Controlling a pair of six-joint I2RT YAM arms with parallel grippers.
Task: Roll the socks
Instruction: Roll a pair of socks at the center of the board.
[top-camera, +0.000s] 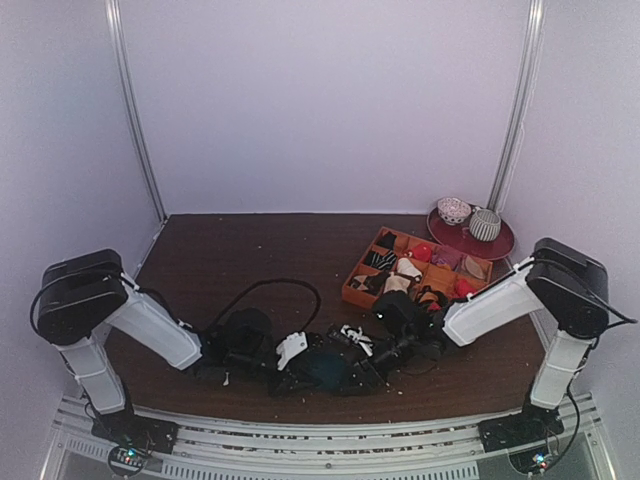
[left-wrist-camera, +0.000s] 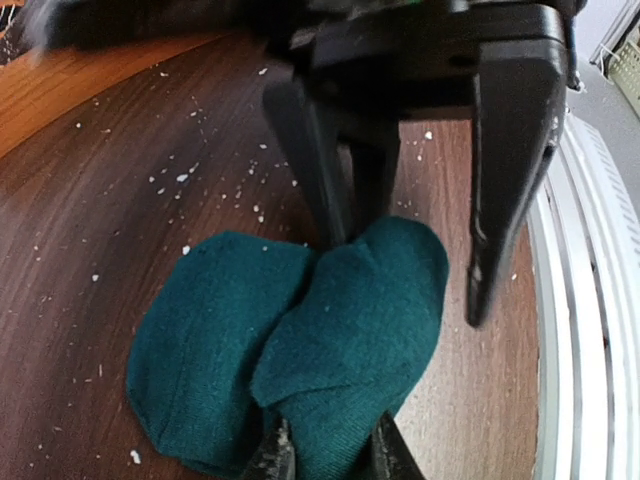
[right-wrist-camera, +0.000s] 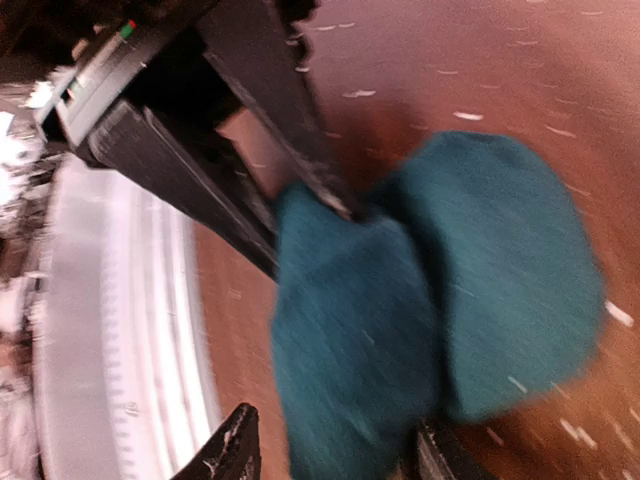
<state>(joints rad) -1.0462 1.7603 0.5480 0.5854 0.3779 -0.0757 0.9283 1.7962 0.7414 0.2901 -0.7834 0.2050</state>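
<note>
My left tool (left-wrist-camera: 330, 455) pinches the teal socks (left-wrist-camera: 210, 350) near the front edge of the counter (left-wrist-camera: 100, 200). The right tool (left-wrist-camera: 410, 275) stands apart around one rounded end. Soft, light, floppy cloth, I judge: best gripped through both layers.

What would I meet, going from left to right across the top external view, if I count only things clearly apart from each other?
left arm's black joint → socks → red plate → right arm's black joint. The orange tray is left out, because it overlaps the plate.
</note>
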